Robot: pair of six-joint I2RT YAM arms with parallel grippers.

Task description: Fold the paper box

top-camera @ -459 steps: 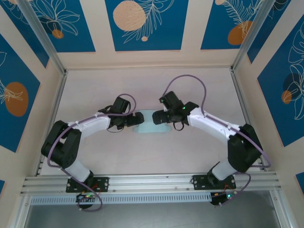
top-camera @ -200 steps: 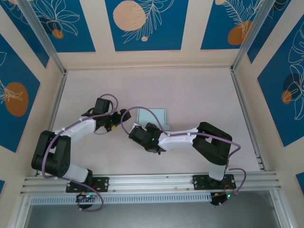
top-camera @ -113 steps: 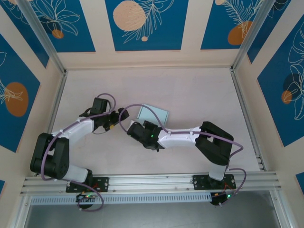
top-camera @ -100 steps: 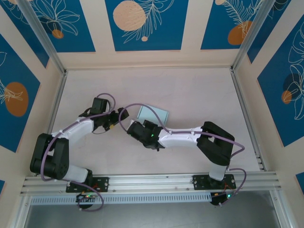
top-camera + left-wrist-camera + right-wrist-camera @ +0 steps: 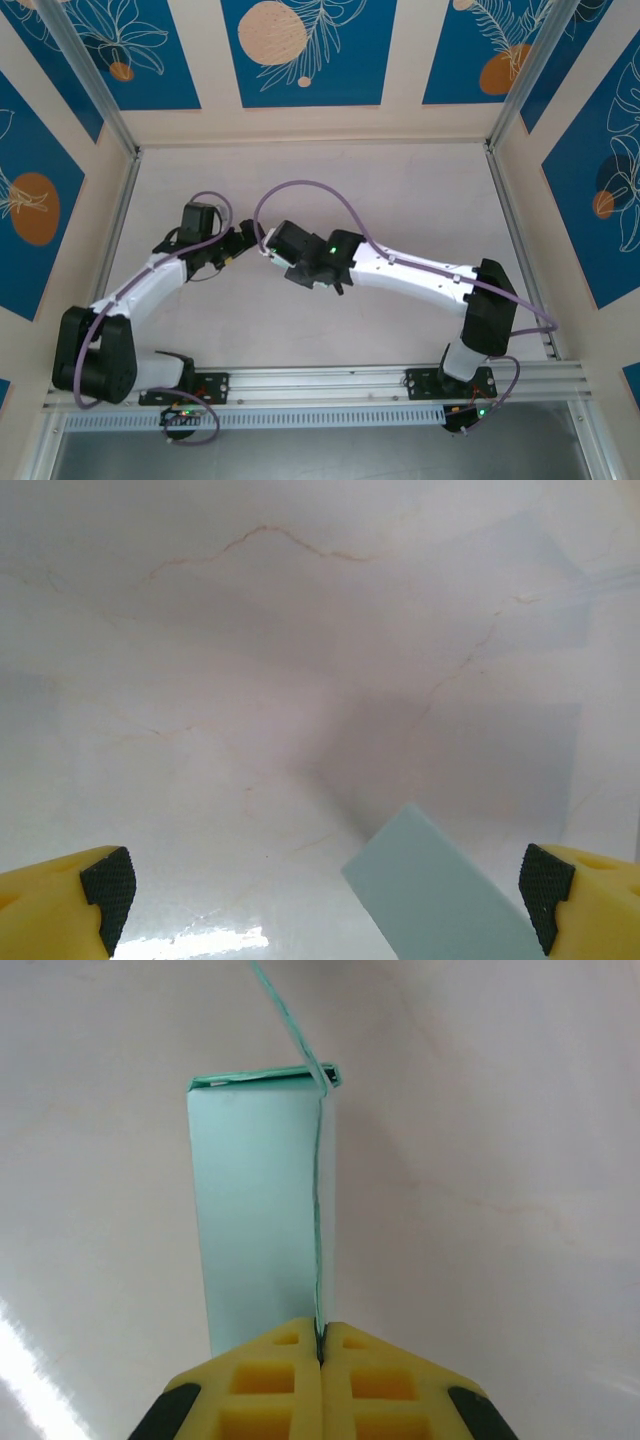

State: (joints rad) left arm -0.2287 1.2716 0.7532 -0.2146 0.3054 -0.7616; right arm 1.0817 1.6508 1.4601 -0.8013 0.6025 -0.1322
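The paper box (image 5: 262,1210) is pale light-blue card, opened out into a box shape. It reaches straight away from my right gripper (image 5: 321,1332), whose yellow fingers are shut on its thin edge. A loose flap edge curls up at its far end. In the left wrist view one corner of the paper box (image 5: 440,900) pokes in between the wide-open fingers of my left gripper (image 5: 326,888), nearer the right fingertip (image 5: 545,892). From above, the left gripper (image 5: 244,241) and right gripper (image 5: 268,242) meet tip to tip at the table's left centre.
The pale marbled table (image 5: 410,190) stretches free to the right and back. Patterned blue and cream walls enclose it, with metal posts at the corners. An aluminium rail (image 5: 320,380) runs along the near edge. A purple cable (image 5: 300,190) loops above the right arm.
The right gripper has shut on the box and carried it up and left off the table's middle. The left arm has drawn back slightly to the left, still open.
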